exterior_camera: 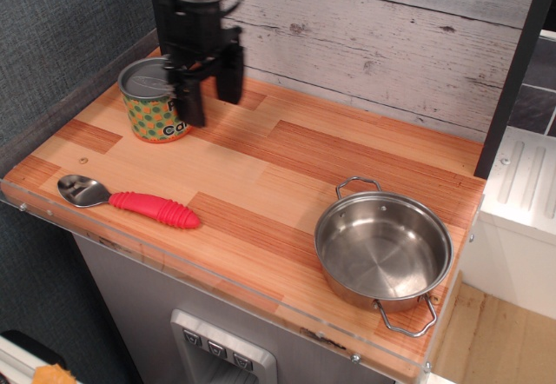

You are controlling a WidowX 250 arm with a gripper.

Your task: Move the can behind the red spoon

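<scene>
In the single camera view, the can (pixel 149 99) stood upright on the wooden worktop (pixel 287 167) at its far left corner, close to the dark textured side wall (pixel 52 45) and in front of the whitewashed plank backboard (pixel 373 28). Its grey lid faced up, and the orange label with green dots showed on the near side.

The gripper (pixel 211 89) hung just to the right of the can, its two black fingers (pixel 193 104) spread apart and pointing down with nothing between them; the left finger overlapped the can's right edge in this view, so I could not tell whether it touched the tin.

The red spoon (pixel 130 200) lay flat near the front left edge, metal bowl to the left and ribbed handle pointing right, directly in front of the can and apart from it. The steel two-handled pot (pixel 383 252) sat empty at the front right corner, well apart from both.
</scene>
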